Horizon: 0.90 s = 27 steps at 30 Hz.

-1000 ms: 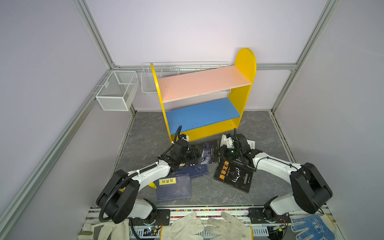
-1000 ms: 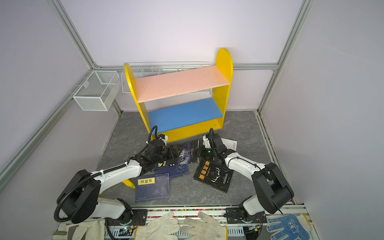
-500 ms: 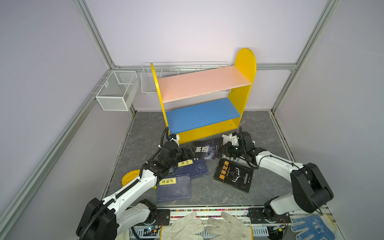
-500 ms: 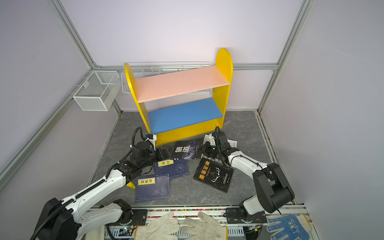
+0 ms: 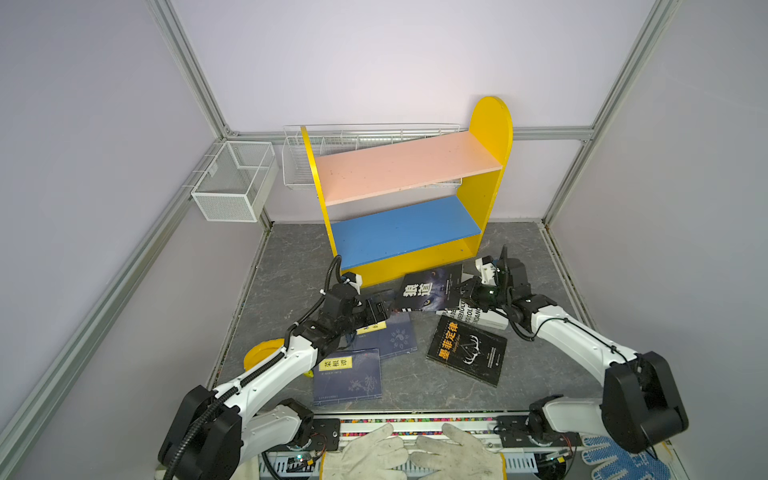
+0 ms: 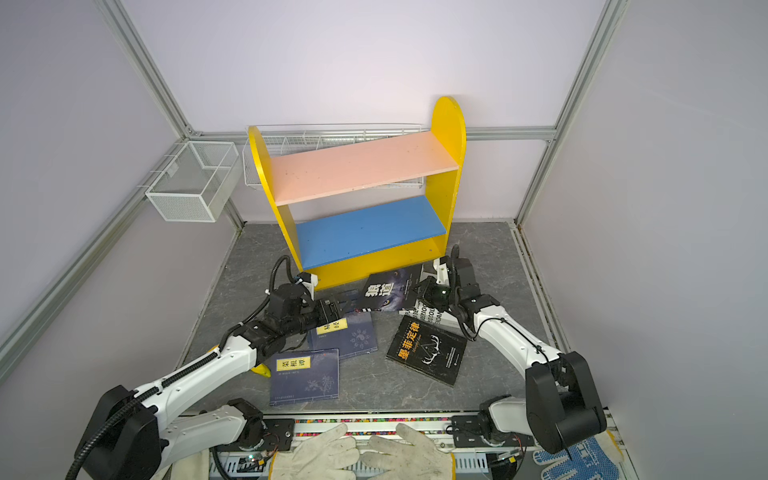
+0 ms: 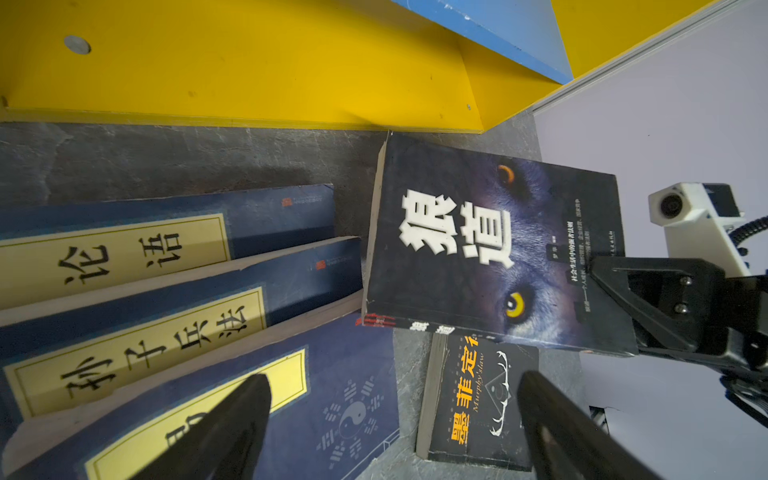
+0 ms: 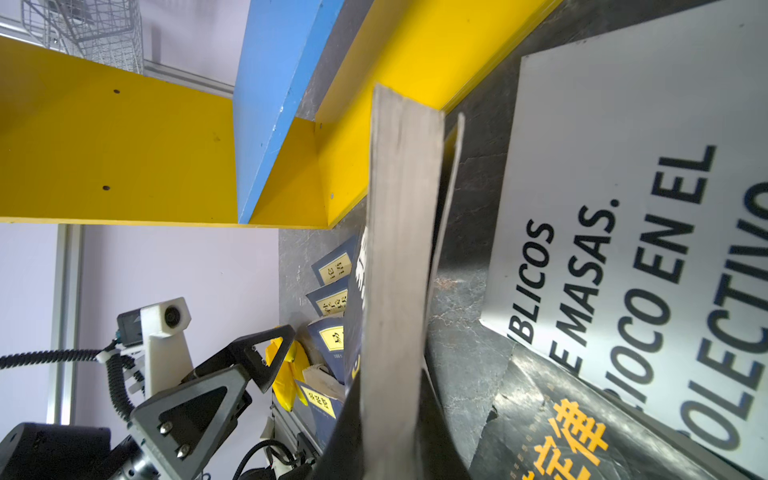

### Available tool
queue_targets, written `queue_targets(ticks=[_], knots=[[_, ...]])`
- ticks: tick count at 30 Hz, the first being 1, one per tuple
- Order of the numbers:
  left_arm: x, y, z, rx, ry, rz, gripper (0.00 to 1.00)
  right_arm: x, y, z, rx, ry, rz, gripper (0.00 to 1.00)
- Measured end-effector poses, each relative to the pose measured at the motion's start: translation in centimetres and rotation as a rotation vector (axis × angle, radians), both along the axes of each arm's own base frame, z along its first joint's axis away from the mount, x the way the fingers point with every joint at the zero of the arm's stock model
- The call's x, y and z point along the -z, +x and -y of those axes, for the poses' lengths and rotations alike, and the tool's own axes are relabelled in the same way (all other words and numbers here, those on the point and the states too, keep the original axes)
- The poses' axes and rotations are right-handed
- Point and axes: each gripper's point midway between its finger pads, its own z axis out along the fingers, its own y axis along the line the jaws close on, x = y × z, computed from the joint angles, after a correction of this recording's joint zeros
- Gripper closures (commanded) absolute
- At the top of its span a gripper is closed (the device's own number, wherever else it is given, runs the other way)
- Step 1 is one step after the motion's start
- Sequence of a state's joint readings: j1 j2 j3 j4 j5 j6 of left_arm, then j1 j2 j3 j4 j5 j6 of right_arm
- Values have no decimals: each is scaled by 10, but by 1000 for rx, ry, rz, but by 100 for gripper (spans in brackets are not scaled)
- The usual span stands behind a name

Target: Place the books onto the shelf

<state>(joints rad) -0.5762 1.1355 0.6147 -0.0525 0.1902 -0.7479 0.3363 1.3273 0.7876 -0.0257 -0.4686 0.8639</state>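
Seven books lay on the grey table in front of the shelf, not yet on its pink board or blue board. Four were navy with yellow labels: a fan of three navy books overlapping one another, and a fourth navy book lying apart, nearer the arm bases. Two were black: the orange-titled black book lay flat, while the wolf-cover book had one edge pinched in the right gripper, its jaws narrow on the page block. One thick white book lay partly under the wolf-cover book. The left gripper hung over the fan with jaws spread wide, holding nothing. Two white wire baskets were fixed to the walls: a box-shaped basket on the left and a long basket behind the shelf. At the near edge lay two white work gloves and one blue-dotted glove
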Motion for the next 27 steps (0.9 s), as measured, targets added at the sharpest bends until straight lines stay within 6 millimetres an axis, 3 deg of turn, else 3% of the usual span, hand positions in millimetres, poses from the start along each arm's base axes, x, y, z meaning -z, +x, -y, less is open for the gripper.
queue_targets(ticks=[7, 13, 17, 21, 27], knots=[[-28, 10, -26, -66, -52, 57, 6, -25, -16, -17, -95, 70, 46, 94], [-48, 13, -56, -134, -79, 92, 6, -38, -52, -65, -280, 117, 83, 94], [-62, 11, -71, -162, -67, 111, 6, -32, -69, -97, -382, 145, 86, 94], [-82, 7, -81, -172, -63, 154, 6, -17, -69, -119, -424, 150, 70, 94], [-80, 3, -84, -174, -53, 144, 6, 3, -64, -147, -463, 164, 57, 94]])
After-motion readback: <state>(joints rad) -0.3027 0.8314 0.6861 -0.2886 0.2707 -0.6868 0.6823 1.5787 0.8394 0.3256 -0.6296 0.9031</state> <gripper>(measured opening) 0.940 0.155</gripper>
